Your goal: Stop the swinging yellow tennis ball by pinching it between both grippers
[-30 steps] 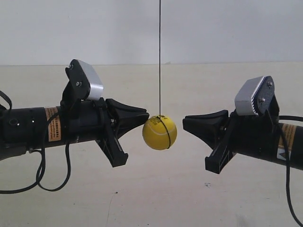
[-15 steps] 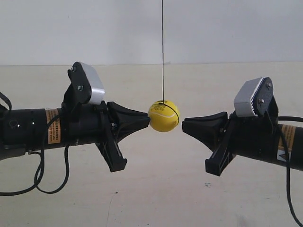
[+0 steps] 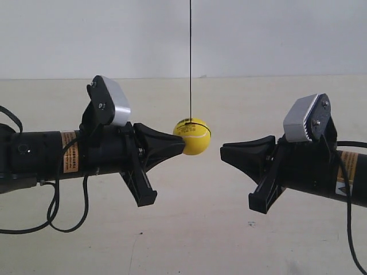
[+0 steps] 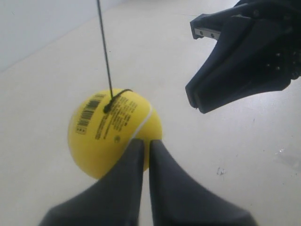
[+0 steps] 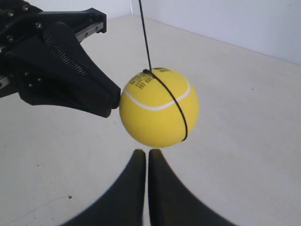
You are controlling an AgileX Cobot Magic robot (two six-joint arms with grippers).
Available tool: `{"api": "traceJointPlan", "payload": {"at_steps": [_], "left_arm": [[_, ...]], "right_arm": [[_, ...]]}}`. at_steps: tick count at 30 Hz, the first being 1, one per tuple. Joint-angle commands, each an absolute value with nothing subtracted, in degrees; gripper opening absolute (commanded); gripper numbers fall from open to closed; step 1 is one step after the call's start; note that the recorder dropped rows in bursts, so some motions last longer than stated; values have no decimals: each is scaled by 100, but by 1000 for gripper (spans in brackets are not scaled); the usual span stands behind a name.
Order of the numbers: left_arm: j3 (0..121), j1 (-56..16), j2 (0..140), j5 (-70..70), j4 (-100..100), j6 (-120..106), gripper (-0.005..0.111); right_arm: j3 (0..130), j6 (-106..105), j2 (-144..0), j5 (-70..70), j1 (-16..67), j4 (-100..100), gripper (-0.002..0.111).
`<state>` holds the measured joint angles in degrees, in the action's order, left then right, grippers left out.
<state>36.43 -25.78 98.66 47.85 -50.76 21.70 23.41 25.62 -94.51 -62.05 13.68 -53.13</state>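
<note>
The yellow tennis ball [image 3: 192,137] hangs on a thin dark string [image 3: 190,57] between both grippers. My left gripper [image 3: 182,137], on the arm at the exterior view's left, is shut, and its pointed tip touches the ball's side. My right gripper [image 3: 223,152] is shut too and sits a little lower, with a small gap to the ball. In the left wrist view the ball [image 4: 113,132] rests against my left gripper [image 4: 146,141], and the right gripper [image 4: 193,98] is beyond it. In the right wrist view the ball [image 5: 159,107] hangs just clear of my right gripper [image 5: 143,151], with the left gripper [image 5: 113,101] against its far side.
A pale tabletop [image 3: 189,229] lies well below both arms, and a white wall [image 3: 275,34] stands behind. Black cables [image 3: 54,212] loop down from the arm at the exterior view's left.
The ball has swung up and slightly toward the left gripper. The left arm has pushed forward until its tip meets the ball. The right arm has barely moved.
</note>
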Motion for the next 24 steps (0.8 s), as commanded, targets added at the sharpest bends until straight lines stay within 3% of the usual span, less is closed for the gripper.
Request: {"api": "traceJointPlan", "payload": {"at_steps": [1,24], "left_arm": [[3668,-2608,9876,4718,-5101,2219,5],[3668,-2608,9876,4729,-5083,2217,5]], "right_arm": [[2347,2493,-9447,-6272,1381,-5327,0],[2347,2475,-9447,-6191,1381,-5299,0]]}}
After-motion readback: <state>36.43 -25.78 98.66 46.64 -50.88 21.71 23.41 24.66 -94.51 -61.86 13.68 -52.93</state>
